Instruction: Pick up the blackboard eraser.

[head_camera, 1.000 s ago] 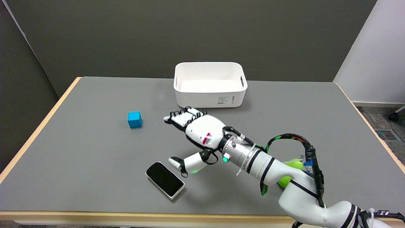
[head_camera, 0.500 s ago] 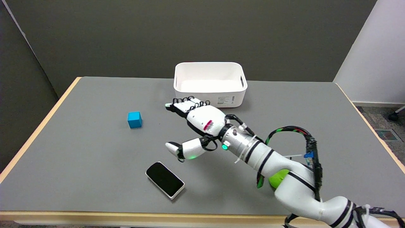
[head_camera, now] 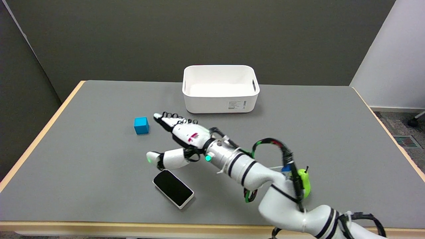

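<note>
Black eraser (head_camera: 173, 188) on table, just below spread, empty robot hand (head_camera: 181, 141)

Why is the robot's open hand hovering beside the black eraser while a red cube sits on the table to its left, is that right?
Nearly right, but the cube is blue, not red, as the head view shows. The rest holds: the right hand hangs open, holding nothing, just beyond the black eraser, which lies flat on the table, untouched.

A: Where's the robot hand (head_camera: 177, 139)?
B: Above the bench (head_camera: 99, 186), fingers spread, holding nothing, just behind the blackboard eraser (head_camera: 173, 188).
A: Anything else?
B: A blue cube (head_camera: 141, 125) left, a white bin (head_camera: 220, 88) behind.
</note>
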Robot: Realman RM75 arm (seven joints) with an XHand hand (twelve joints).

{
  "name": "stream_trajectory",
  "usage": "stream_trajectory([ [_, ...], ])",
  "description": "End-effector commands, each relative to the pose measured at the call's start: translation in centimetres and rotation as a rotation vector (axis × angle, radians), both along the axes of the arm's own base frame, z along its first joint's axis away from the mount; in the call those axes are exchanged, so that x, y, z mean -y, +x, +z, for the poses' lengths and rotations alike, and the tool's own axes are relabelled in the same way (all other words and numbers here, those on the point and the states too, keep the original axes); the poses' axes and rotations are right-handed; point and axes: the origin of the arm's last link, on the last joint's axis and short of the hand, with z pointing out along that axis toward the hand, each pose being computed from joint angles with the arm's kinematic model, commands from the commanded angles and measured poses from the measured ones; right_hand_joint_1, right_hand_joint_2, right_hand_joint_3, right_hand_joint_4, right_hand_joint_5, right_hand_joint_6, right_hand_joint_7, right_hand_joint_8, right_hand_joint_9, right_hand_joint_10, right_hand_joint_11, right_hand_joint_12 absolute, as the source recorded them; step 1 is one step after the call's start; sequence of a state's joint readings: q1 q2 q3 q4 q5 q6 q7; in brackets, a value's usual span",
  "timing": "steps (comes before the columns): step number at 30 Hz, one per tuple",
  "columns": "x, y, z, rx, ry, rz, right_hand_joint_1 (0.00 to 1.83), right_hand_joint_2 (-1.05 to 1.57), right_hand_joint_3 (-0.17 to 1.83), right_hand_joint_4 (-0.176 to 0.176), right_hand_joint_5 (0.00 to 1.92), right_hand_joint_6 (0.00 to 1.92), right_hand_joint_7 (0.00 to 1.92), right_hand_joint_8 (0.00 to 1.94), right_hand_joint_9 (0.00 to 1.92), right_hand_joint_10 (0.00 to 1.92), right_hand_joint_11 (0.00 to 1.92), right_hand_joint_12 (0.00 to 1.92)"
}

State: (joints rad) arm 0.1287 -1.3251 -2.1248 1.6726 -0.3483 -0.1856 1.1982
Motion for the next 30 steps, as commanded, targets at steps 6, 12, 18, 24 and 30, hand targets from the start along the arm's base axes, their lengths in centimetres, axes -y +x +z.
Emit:
stream_trajectory([
  [6,-8.7,0.6,-5.8,-0.113,-0.271,0.188,0.32,0.68,0.88,-0.176,0.00,0.12,0.06,0.51,0.02,0.75,0.01,1.21],
  [12,-11.6,1.2,-5.7,-0.187,-0.296,0.314,0.36,0.67,0.86,-0.176,0.03,0.16,0.11,0.54,0.05,0.79,0.04,1.23],
  [18,-13.4,0.0,-5.9,-0.192,-0.281,0.298,0.42,0.69,0.81,-0.176,0.02,0.27,0.14,0.54,0.08,0.84,0.02,1.31],
  [24,-13.3,-3.2,-6.3,-0.129,-0.261,0.183,0.43,0.69,0.81,-0.176,0.02,0.27,0.14,0.54,0.07,0.84,0.02,1.31],
  [30,-12.5,-4.3,-7.2,-0.057,-0.198,0.126,0.41,0.71,0.78,-0.176,0.00,0.28,0.13,0.53,0.04,0.83,0.02,1.29],
])
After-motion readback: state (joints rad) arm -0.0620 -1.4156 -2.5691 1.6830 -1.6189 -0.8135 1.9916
